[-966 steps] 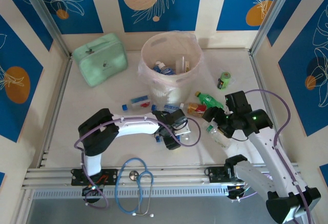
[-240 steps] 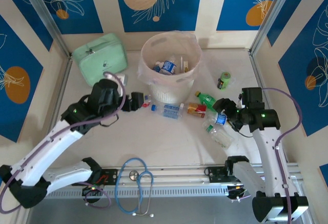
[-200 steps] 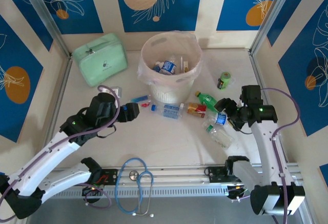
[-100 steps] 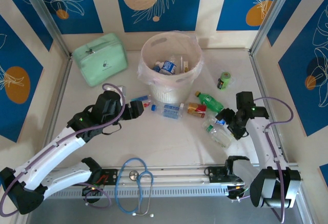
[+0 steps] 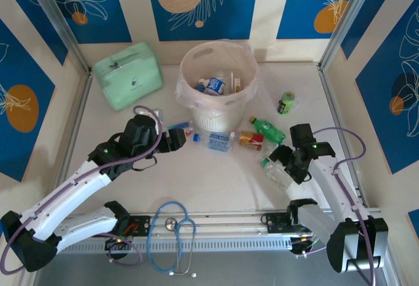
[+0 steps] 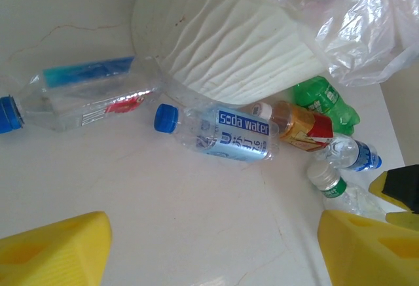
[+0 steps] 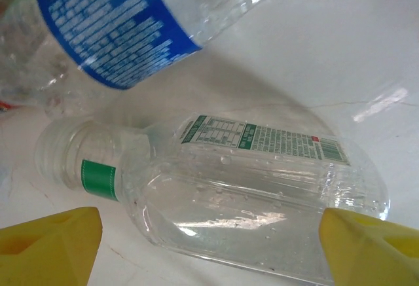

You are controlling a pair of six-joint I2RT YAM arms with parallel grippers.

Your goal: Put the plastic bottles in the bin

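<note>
The bin (image 5: 243,100) stands at the back middle with several plastic bottles inside. More bottles lie on the table in front of it: a flat clear one with a blue label (image 6: 85,93), a soda water bottle (image 6: 226,134), a red-and-yellow one (image 6: 298,121) and a green one (image 6: 324,99). My left gripper (image 5: 175,140) hangs open left of the soda water bottle, nothing between its fingers (image 6: 55,250). My right gripper (image 7: 209,247) is open low over a clear bottle with a green label (image 7: 249,188), one finger near each end. A blue-labelled bottle (image 7: 131,24) lies just beyond.
A mint-green zip case (image 5: 127,73) sits at the back left. A small dark cylinder with a green top (image 5: 286,102) stands right of the bin. A stethoscope (image 5: 173,233) lies on the front rail. Walls close in on three sides.
My right gripper has moved down over the green-labelled bottle. My left gripper has moved up and left from the bottles in front of the bin. Both stay open.
</note>
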